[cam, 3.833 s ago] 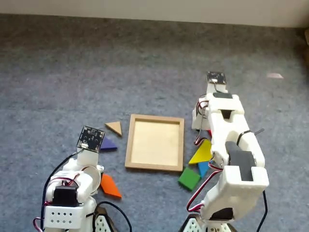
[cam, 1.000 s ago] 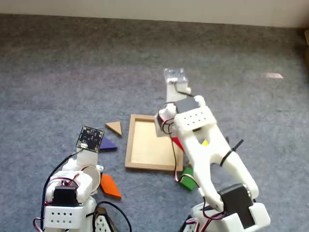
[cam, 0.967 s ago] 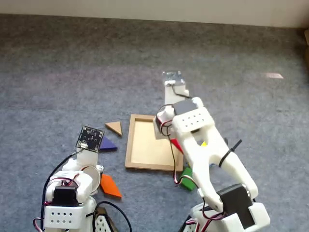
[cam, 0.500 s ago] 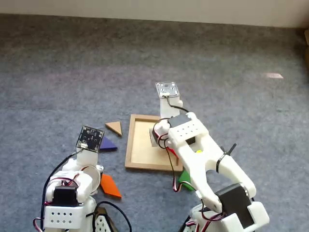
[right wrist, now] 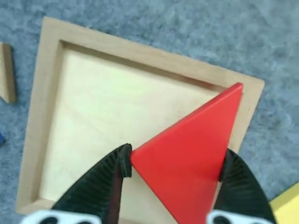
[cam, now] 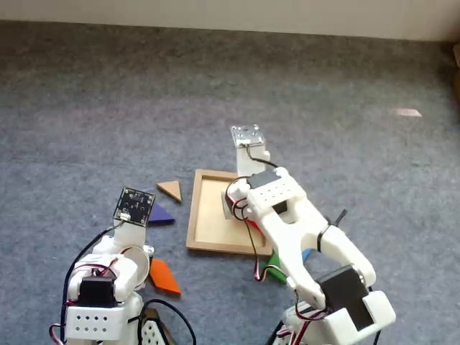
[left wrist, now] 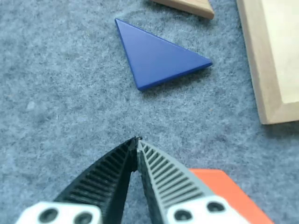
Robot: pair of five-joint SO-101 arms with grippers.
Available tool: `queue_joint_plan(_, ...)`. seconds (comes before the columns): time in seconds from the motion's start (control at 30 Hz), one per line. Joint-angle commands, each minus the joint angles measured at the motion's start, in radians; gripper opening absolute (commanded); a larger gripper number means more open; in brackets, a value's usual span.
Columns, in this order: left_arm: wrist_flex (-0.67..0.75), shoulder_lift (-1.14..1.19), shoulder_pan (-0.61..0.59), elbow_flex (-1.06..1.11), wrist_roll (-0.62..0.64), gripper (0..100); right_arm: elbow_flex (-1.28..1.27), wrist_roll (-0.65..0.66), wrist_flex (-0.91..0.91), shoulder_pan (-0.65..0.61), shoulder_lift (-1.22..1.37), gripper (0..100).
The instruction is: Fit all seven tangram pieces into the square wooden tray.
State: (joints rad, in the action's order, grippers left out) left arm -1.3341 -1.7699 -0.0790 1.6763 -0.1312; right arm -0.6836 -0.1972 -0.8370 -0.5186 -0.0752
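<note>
Now, red triangle (right wrist: 191,154): gripped across its width by the right claw (right wrist: 177,158), out over the tray's floor with one tip above a rim corner. Whether it touches the wood, I can't tell.
Right claw: spread wide, one finger pressed on each side of that triangle.
Wooden tray (right wrist: 140,56): flat on the grey carpet (cam: 108,93), about the middle of its near half.
Tan triangle (cam: 170,190): on the carpet just beside the tray's far left corner.
Blue triangle (left wrist: 156,60): on the carpet, between the tan one and the left claw.
Left claw (left wrist: 137,144): fingers pressed together, gripping nothing, low over the carpet, just short of the blue triangle.
Orange piece (left wrist: 224,191): right beside the left claw.
Green piece (cam: 272,273): by the tray's near right corner, partly under the right arm.
Yellow piece (right wrist: 287,205): on the carpet, off the tray's right side.
</note>
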Motion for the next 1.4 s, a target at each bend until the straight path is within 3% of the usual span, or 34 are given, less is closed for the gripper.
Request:
queue_joint_plan(0.0, -0.012, -0.045, -0.013, 0.021, -0.003, 1, 0.039, -0.008, -0.041, 0.005, 0.053, 30.8)
queue_joint_plan(0.43, -0.012, -0.045, -0.013, 0.021, -0.003, 1, 0.131, -0.005, -0.173, 0.002, 0.038, 32.8)
queue_joint_plan(0.9, -0.012, -0.045, -0.010, 0.021, -0.003, 1, 0.030, 0.002, -0.179, 0.007, -0.259, 32.8)
queue_joint_plan(0.97, -0.012, -0.045, -0.010, 0.021, -0.003, 1, 0.022, 0.043, -0.183, 0.025, -0.286, 30.8)
queue_joint_plan(1.17, -0.012, -0.045, -0.010, 0.021, -0.003, 1, 0.010, 0.272, -0.179, 0.179, -0.344, 9.8)
queue_joint_plan(1.37, -0.012, -0.045, -0.010, 0.021, -0.003, 1, 0.007, 0.358, -0.174, 0.272, -0.295, 8.4)
